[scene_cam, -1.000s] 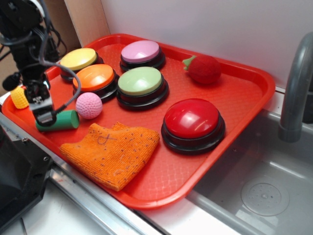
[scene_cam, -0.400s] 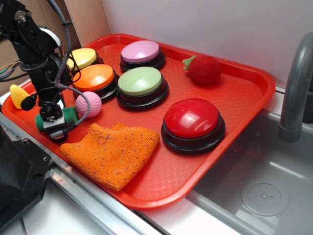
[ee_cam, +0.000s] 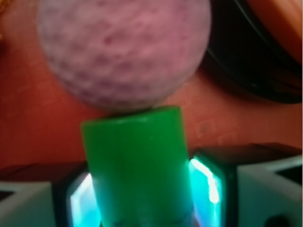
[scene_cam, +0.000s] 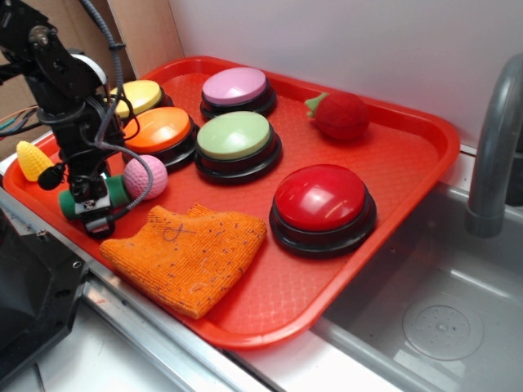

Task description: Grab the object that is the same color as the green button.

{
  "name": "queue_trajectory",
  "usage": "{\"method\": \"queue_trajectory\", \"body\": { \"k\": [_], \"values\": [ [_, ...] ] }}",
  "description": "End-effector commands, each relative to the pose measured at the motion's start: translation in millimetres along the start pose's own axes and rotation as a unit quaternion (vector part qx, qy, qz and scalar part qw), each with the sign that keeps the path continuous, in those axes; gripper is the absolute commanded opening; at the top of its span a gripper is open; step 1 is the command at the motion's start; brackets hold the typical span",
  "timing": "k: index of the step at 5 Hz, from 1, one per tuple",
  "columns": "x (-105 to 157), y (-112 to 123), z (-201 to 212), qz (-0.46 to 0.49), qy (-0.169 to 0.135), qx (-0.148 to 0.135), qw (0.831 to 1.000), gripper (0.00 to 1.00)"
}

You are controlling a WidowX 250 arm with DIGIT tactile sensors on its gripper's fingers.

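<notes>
Dark green cylinder [ee_cam: 137, 165]; pale green button [scene_cam: 234, 135] (black base); pink ball [ee_cam: 123, 47], seemingly dimpled.

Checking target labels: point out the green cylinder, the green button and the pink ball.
green cylinder [ee_cam: 137, 170], wrist view, middle of its side.
green button [scene_cam: 234, 135], exterior view, domed top.
pink ball [scene_cam: 149, 175], exterior view, visible right side.
</notes>
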State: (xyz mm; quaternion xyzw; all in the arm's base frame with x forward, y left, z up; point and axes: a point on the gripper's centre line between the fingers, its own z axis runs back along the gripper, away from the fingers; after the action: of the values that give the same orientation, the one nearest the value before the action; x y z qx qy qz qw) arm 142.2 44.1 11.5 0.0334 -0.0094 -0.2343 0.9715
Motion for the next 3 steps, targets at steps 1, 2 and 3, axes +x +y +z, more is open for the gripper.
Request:
{"method": "queue_trajectory", "body": {
  "k": [1, 2, 3],
  "values": [
    [32, -7, 52, 0.079, -0.001, 0.01, 0.997, 0.0],
    [46, -12, 87, 0.147, 0.019, -0.013, 0.989, 0.0],
    [56, -13, 111, 0.221, 0.019, -0.044, 0.974, 0.0]
  ]
}}
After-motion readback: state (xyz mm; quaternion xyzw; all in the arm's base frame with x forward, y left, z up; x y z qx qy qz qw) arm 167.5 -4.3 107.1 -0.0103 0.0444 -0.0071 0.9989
